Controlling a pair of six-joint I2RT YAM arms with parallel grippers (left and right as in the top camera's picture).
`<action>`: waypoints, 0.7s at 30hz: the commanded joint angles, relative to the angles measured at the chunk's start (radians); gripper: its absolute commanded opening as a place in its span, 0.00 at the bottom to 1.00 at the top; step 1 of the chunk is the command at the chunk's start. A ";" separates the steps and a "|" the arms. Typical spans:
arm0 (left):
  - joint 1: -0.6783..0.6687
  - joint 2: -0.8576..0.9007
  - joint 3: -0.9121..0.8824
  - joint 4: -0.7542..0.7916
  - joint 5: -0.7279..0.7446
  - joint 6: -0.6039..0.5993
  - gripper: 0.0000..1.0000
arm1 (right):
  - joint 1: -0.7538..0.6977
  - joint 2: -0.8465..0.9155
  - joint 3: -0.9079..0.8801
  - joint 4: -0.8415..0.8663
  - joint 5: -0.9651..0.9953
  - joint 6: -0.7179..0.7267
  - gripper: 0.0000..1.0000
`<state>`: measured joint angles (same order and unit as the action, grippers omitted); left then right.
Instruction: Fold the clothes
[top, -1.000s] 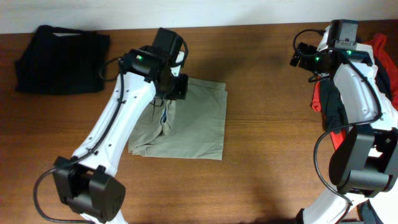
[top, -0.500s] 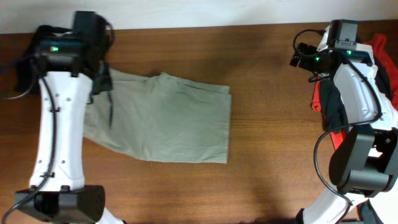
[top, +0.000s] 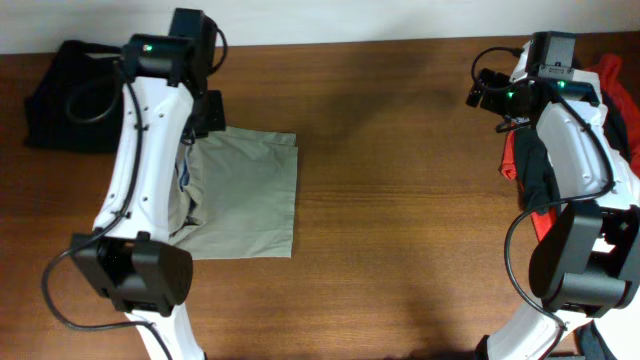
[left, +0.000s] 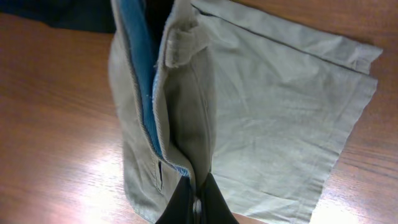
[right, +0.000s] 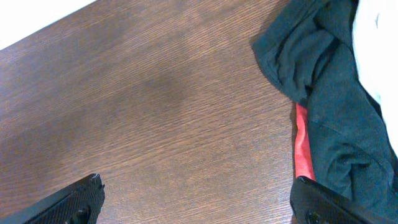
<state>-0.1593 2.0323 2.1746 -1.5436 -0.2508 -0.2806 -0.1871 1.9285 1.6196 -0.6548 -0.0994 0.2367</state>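
Note:
The khaki shorts (top: 250, 195) lie folded on the table left of centre; in the left wrist view (left: 273, 112) their waistband edge with a blue inner lining hangs up from the flat part. My left gripper (left: 198, 202) is shut on that lifted edge, near the shorts' left side in the overhead view (top: 192, 160). A folded black garment (top: 85, 95) lies at the far left back. My right gripper (right: 199, 202) is open and empty above bare wood, next to a pile of dark, red and white garments (right: 336, 106), which also shows at the right edge overhead (top: 620, 110).
The wooden table (top: 420, 220) runs under both arms; its back edge meets a white wall. The right arm's body (top: 570, 150) stands over the garment pile at the right.
My left gripper swung far left, spreading the shorts out, then came back right, folding them into a narrower rectangle further left. The right arm has not moved.

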 joint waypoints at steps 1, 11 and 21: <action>-0.006 0.073 0.016 0.002 0.048 0.009 0.00 | 0.003 -0.023 0.008 0.000 -0.002 0.008 0.99; -0.055 0.184 0.012 -0.021 0.256 0.119 0.00 | 0.003 -0.023 0.008 0.000 -0.001 0.008 0.99; -0.101 0.187 -0.196 0.106 0.342 0.134 0.06 | 0.003 -0.023 0.007 0.000 -0.002 0.008 0.99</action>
<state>-0.2607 2.2154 1.9907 -1.4349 0.0422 -0.1734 -0.1871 1.9285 1.6196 -0.6548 -0.0994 0.2363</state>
